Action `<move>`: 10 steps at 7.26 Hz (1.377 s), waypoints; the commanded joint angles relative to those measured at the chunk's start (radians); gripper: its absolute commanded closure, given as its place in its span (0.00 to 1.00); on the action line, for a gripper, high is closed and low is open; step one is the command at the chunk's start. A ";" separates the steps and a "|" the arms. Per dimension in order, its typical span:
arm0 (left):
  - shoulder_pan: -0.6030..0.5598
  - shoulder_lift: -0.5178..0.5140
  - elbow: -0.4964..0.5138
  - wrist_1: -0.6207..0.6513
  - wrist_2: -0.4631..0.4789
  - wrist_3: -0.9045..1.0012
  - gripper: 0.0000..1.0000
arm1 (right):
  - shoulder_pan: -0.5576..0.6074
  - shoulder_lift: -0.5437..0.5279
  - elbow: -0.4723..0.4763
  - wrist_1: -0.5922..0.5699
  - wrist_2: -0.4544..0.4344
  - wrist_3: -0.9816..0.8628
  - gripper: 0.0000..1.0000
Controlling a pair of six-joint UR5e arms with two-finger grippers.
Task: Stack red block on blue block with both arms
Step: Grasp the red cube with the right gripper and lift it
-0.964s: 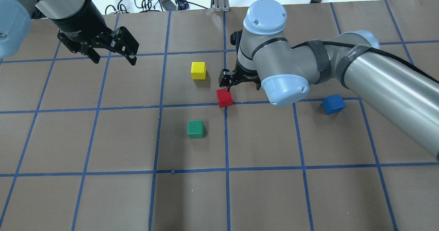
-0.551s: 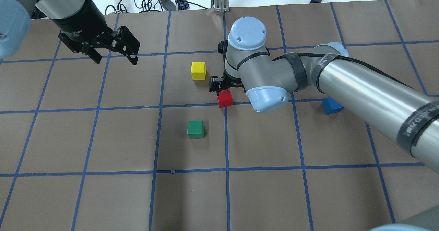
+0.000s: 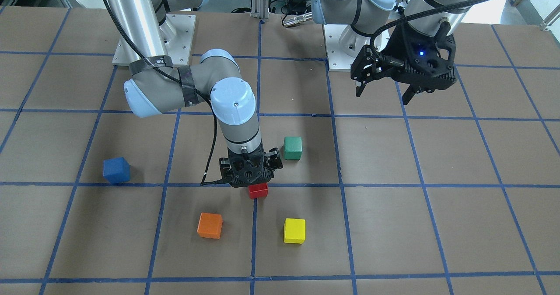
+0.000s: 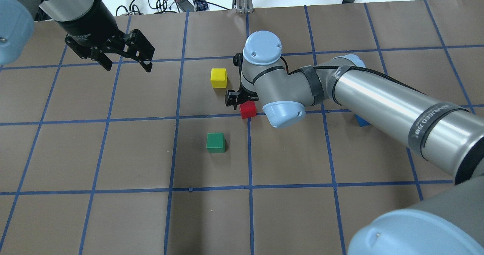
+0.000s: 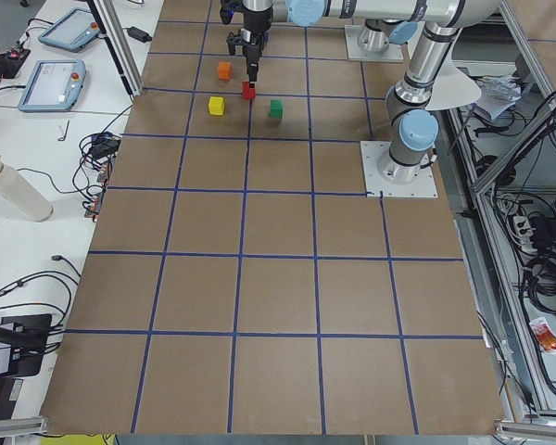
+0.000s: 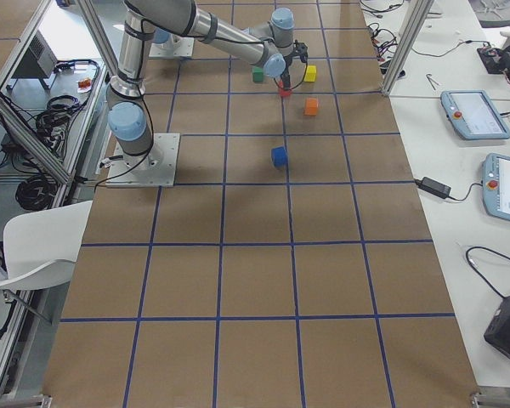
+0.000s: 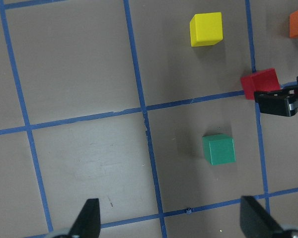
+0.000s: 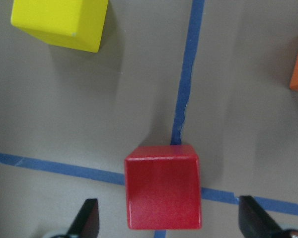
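The red block (image 3: 258,191) sits on the brown table at a crossing of blue tape lines. My right gripper (image 3: 250,177) is open straight above it. In the right wrist view the red block (image 8: 163,192) lies between the two fingertips (image 8: 89,215), which stand clear of its sides. The blue block (image 3: 116,170) sits alone further out on my right side. In the overhead view my right arm hides most of the blue block (image 4: 362,122). My left gripper (image 4: 126,64) is open and empty, held above the table at the far left.
A yellow block (image 4: 219,77) lies just beyond the red one and a green block (image 4: 215,142) lies nearer me. An orange block (image 3: 209,225) lies on the operators' side; the right wrist hides it in the overhead view. Arm base plates (image 3: 153,41) stand at the robot's edge.
My right arm has swung left, so its open gripper now stands over the red block, and its forearm now covers most of the blue block. The left arm has not moved.
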 commanded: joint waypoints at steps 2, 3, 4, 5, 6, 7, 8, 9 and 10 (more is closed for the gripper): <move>0.000 0.000 -0.001 0.000 0.001 -0.002 0.00 | -0.001 0.052 -0.041 0.008 -0.001 0.012 0.00; 0.000 0.001 -0.001 0.000 0.001 -0.002 0.00 | -0.001 0.056 -0.037 0.010 -0.006 0.009 0.10; 0.000 0.001 -0.001 0.000 -0.001 -0.002 0.00 | -0.001 0.058 -0.035 0.014 -0.026 0.001 0.38; 0.000 0.001 -0.001 0.000 0.001 -0.002 0.00 | -0.001 0.058 -0.037 0.049 -0.027 0.004 0.85; 0.000 0.001 -0.001 0.000 0.001 -0.002 0.00 | -0.001 0.053 -0.041 0.065 -0.026 0.012 1.00; 0.000 0.000 -0.001 0.000 0.001 -0.002 0.00 | -0.002 0.044 -0.047 0.091 -0.024 0.012 1.00; 0.000 -0.002 -0.001 0.000 0.001 -0.002 0.00 | -0.008 0.020 -0.055 0.123 -0.026 0.012 1.00; 0.000 0.000 -0.001 0.000 -0.001 -0.002 0.00 | -0.025 -0.025 -0.089 0.214 -0.031 0.012 1.00; 0.000 -0.002 -0.001 0.000 -0.001 -0.002 0.00 | -0.049 -0.069 -0.133 0.290 -0.049 0.004 1.00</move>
